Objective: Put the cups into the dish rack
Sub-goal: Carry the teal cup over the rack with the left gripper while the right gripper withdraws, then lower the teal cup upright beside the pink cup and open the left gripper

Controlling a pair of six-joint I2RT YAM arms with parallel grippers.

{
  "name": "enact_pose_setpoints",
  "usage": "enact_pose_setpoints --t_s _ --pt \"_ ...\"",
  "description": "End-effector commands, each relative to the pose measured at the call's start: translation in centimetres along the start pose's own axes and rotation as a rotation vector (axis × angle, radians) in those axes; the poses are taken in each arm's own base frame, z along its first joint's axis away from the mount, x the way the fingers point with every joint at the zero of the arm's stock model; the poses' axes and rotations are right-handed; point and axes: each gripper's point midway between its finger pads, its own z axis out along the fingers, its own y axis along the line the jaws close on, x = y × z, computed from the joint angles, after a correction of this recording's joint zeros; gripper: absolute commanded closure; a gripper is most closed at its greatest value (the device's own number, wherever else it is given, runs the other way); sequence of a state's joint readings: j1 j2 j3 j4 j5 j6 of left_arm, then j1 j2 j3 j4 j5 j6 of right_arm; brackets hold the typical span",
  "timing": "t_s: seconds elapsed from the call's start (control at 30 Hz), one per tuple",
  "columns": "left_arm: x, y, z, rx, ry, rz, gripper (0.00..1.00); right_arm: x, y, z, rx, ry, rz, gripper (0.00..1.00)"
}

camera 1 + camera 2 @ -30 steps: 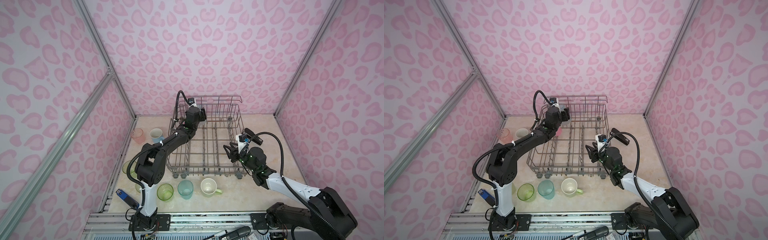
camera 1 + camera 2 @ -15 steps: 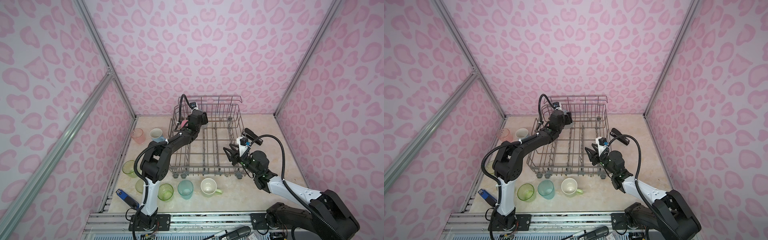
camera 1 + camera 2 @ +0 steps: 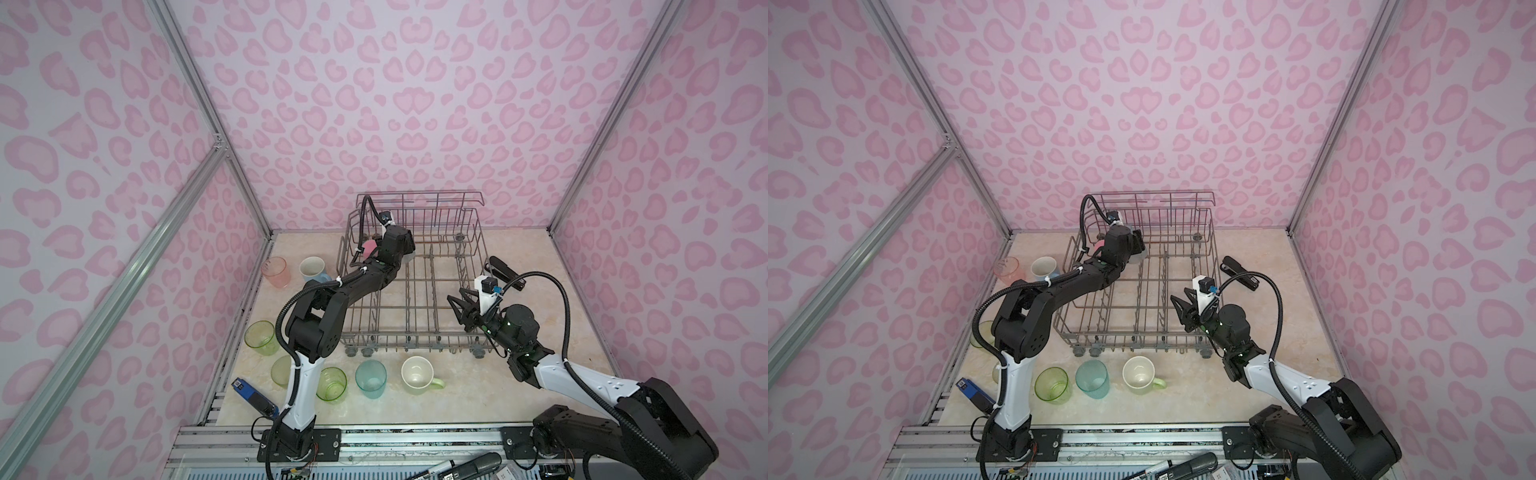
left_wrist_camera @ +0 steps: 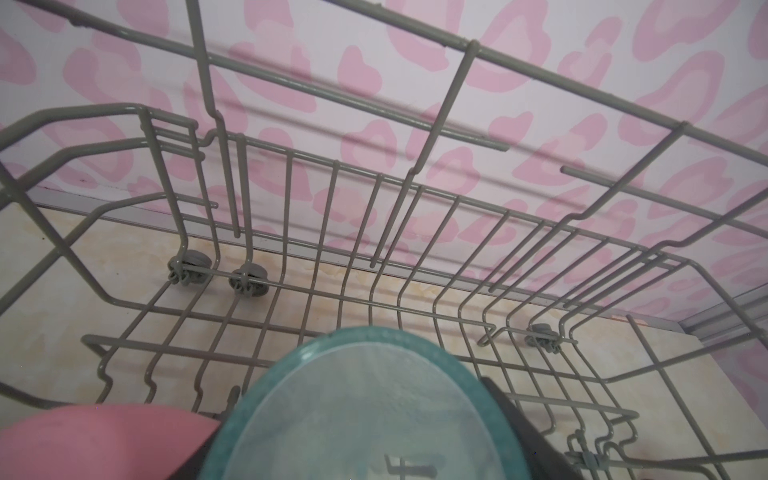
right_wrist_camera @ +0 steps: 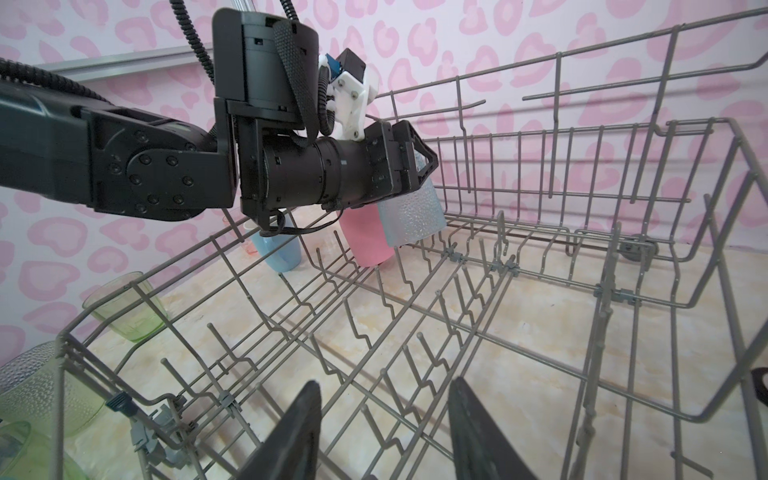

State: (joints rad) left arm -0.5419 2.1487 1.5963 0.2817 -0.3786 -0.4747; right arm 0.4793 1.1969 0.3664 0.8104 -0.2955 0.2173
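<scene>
No text, brand or number can be read anywhere: the pale labels on the black markers point(image 3: 484, 462) below the front rail and the small sticker on the blue object point(image 3: 239, 385) are too small.

Robot lab booth, pink-patterned walls point(image 3: 374, 104), aluminium frame posts point(image 3: 203, 95), marble-look tabletop point(image 3: 457, 399), metal mounting rail point(image 3: 415, 440)

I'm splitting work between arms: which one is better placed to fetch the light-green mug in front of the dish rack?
Probably right. The right gripper is open and empty over the front-right corner of the dish rack, nearest the light-green mug; the left gripper holds a teal tumbler at its back.
</scene>
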Motion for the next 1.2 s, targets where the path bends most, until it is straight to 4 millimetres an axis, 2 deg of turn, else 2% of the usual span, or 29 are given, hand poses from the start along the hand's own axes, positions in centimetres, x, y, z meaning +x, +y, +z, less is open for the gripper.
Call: enact_pose_setpoints --t_s 0.0,0.33,0.57,0.87,1.0,1.17 --pt "0.5 0.4 0.6 -0.026 -0.013 -0.008 0.37 -0.3 0.2 0.0 -0.01 -0.022 -0.006 0.51" --pt "3.0 1.5 1.4 -0.082 0.03 0.015 0.37 -0.2 0.2 0.0 -0.016 -0.03 -0.003 0.51" --pt "3.9 1.8 1.1 -0.119 0.055 0.038 0.37 -0.1 0.1 0.1 -0.019 -0.033 -0.002 0.5" --pt "4.6 2.8 0.8 -0.17 0.088 0.045 0.24 0.4 0.0 0.4 -0.023 -0.021 0.0 0.5" --pt "4.6 2.5 0.7 -0.167 0.089 0.05 0.18 0.5 0.0 0.5 -0.024 -0.014 0.0 0.49" --pt "3.6 1.5 0.3 -0.153 0.073 0.079 0.11 0.5 -0.2 0.4 -0.02 -0.014 0.003 0.49"
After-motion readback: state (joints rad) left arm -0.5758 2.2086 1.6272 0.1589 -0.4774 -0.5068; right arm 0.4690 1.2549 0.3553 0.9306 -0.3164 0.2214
